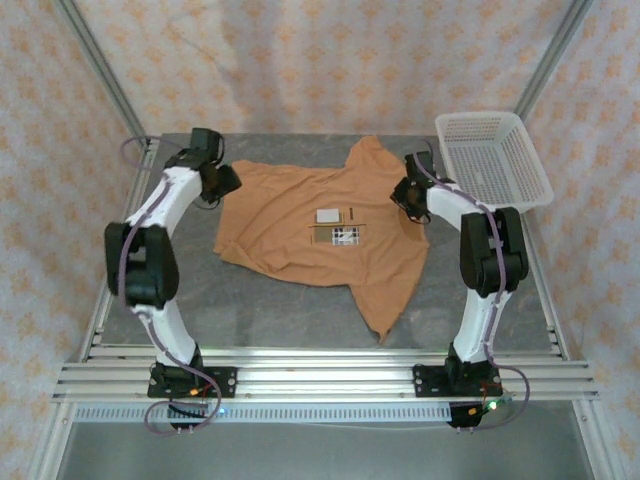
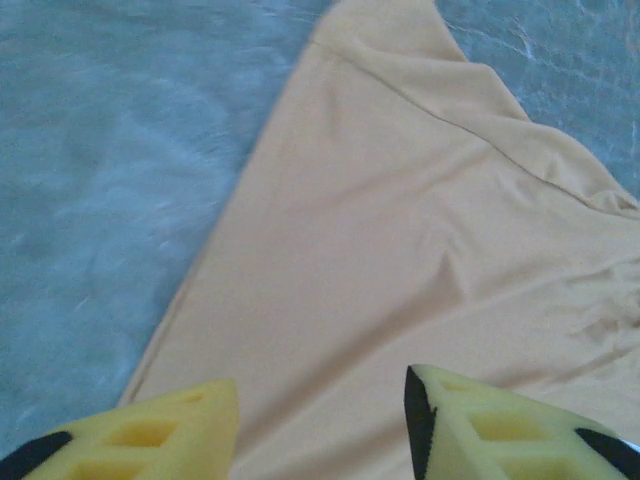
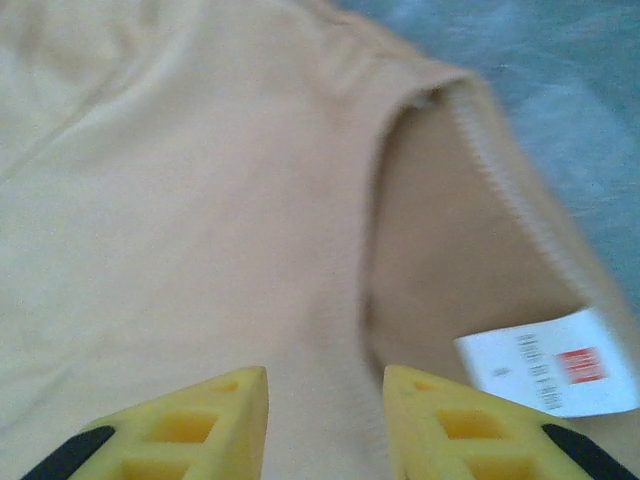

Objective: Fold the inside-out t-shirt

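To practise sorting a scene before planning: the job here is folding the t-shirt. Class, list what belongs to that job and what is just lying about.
Belongs to the job:
t-shirt
left tool
right tool

Just lying about:
basket

On my far right, a white plastic basket [image 1: 495, 157] (mesh-sided) overhangs the corner of my grey table [image 1: 300, 310]. Patterned cloth walls [image 1: 330, 60] stand behind it, and aluminium rails [image 1: 320, 372] lie nearest me.

L arm [image 1: 150, 235], R arm [image 1: 485, 245] stretched fwd; L fingers [image 2: 160, 435] parted; R fingers [image 3: 190, 425] parted
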{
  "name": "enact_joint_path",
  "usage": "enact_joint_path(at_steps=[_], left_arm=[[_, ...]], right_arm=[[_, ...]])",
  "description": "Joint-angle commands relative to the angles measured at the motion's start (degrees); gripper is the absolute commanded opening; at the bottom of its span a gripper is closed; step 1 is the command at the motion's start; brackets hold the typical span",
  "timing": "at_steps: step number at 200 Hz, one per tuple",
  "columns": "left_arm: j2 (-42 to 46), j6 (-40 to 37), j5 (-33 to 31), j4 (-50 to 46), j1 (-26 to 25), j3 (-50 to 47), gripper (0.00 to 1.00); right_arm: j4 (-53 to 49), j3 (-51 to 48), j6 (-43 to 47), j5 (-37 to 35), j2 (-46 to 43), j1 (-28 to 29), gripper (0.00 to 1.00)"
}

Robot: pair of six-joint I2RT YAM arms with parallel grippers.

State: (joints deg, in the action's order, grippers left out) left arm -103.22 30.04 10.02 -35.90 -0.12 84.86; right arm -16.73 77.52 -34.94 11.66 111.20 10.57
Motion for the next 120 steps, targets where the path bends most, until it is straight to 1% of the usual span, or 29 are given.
enact_joint_path(at_steps=[1,9,22,47,66,84,120], left_arm=[[3.08,0.28,-0.14,2.08,1.32,-8.85,0.41],[3.62,0.25,0.03,3.15,1.56,-11.16,0.39],[3.16,0.27,1.3,4.01,1.87,-13.12,0.38],[2.1,2.59,5.31,7.43,1.97,-16.08,0.4],[1.3,3.02,6.89,9.06,1.97,-17.35,0.4],[0.36,3.04,7.36,9.35,1.96,-18.02,0.39],[0.73,3.78,9.08,11.39,1.83,-20.85,0.39]], right_arm=[[-2.01,2.89,2.05,6.11,-2.66,1.56,0.35],[-2.3,2.99,2.19,6.84,-3.28,2.4,0.34],[-2.73,2.75,2.95,7.2,-4.77,4.65,0.33],[-6.38,4.33,6.56,7.42,-6.31,11.06,0.34],[-8.66,4.72,7.47,6.51,-6.4,14.42,0.35],[-8.18,3.51,6.88,6.45,-6.6,15.65,0.35],[-9.13,3.89,7.19,5.4,-6.44,15.62,0.35]])
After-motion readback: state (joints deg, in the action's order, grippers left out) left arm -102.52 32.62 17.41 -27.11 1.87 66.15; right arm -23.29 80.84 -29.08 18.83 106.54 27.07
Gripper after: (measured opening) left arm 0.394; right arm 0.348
